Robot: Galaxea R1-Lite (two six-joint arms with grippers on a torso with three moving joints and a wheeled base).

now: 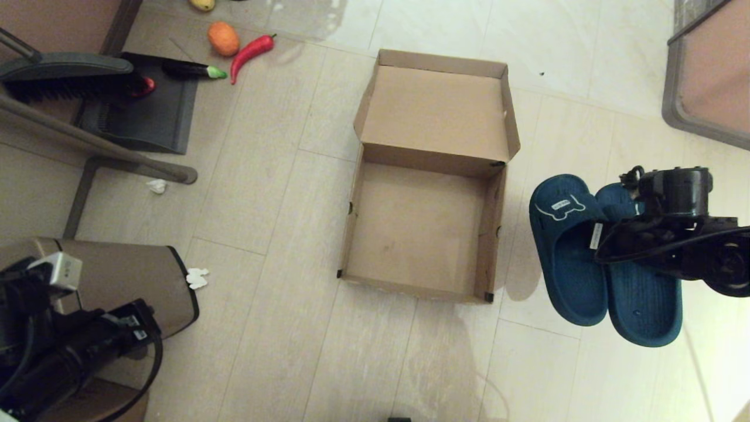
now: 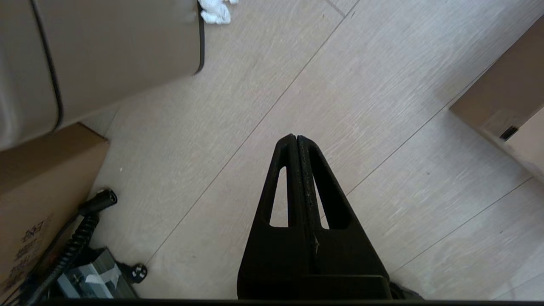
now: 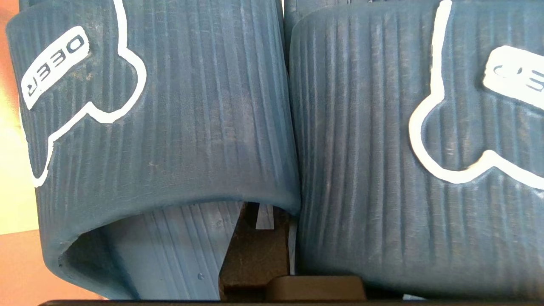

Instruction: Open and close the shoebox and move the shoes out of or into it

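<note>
The brown cardboard shoebox (image 1: pixel 419 234) stands open in the middle of the floor, its inside bare and its hinged lid (image 1: pixel 436 111) leaning back on the far side. To its right, my right gripper (image 1: pixel 606 234) is shut on the pair of navy slide slippers (image 1: pixel 571 264), held side by side above the floor. In the right wrist view one finger (image 3: pixel 250 250) sits under the strap of one slipper (image 3: pixel 161 119); the other finger is hidden behind the second slipper (image 3: pixel 365 161). My left gripper (image 2: pixel 296 138) is shut and empty, raised at the near left.
A tan trash bin (image 1: pixel 117 281) stands by my left arm, with a printed carton (image 2: pixel 38 204) beside it. A dustpan (image 1: pixel 146 111), a brush (image 1: pixel 64 73), an orange (image 1: pixel 223 38), a red chili (image 1: pixel 252 51) and an eggplant (image 1: pixel 190 70) lie far left. Paper scraps (image 1: pixel 197 278) dot the floor.
</note>
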